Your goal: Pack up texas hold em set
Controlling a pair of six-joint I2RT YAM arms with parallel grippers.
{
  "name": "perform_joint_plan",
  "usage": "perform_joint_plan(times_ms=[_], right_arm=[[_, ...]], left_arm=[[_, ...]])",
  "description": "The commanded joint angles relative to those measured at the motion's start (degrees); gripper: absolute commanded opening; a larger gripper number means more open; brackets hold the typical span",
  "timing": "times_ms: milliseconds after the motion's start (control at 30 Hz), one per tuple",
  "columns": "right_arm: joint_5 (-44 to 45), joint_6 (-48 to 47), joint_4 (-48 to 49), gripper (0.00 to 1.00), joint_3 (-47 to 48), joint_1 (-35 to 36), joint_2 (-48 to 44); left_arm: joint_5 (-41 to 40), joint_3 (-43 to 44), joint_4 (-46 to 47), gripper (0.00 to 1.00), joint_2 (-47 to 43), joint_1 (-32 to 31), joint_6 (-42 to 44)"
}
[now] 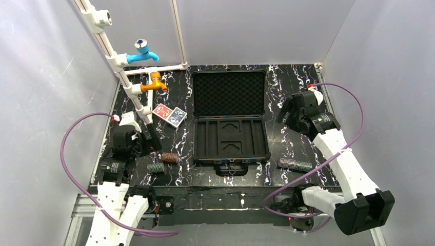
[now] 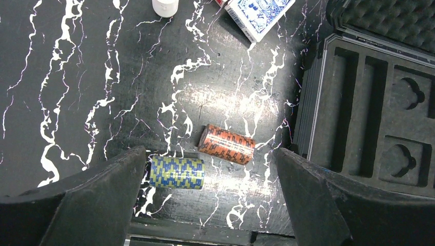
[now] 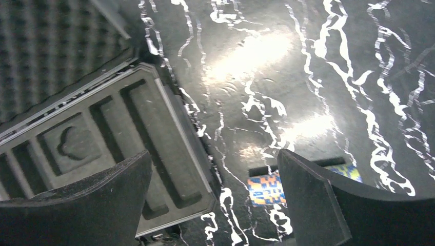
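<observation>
Marbled table, open briefcase, decks, chip rolls

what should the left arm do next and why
Probably lower the open left claw onto the orange chip roll: it lies loose just below the claw, and the open case beside it has empty slots waiting.

Both arms looked alike to me. The left white-shelled arm and the right white-shelled arm had smooth moulded links broken by blocky black motor housings at the joints. Behind the left matte black two-finger pincer a thin purple cable looped wide. A second purple cable arched behind the right matte black pincer. The pincer fingers were broad, dull black wedges with a faint grain.
</observation>
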Motion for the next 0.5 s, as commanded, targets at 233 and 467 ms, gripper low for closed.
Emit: perform_joint_plan(times_ms=[233,467], right_arm=[[11.9,6.2,-12.5,1.00,2.4,-0.3,0.1],[16.3,12.0,-19.5,1.00,3.2,-3.3,0.4]], left_arm=[[-1.8,-0.8,0.0,0.99,-0.7,-1.8,-0.1],[-3.8,-1.1,0.0,0.99,-1.4,-3.3,0.0]])
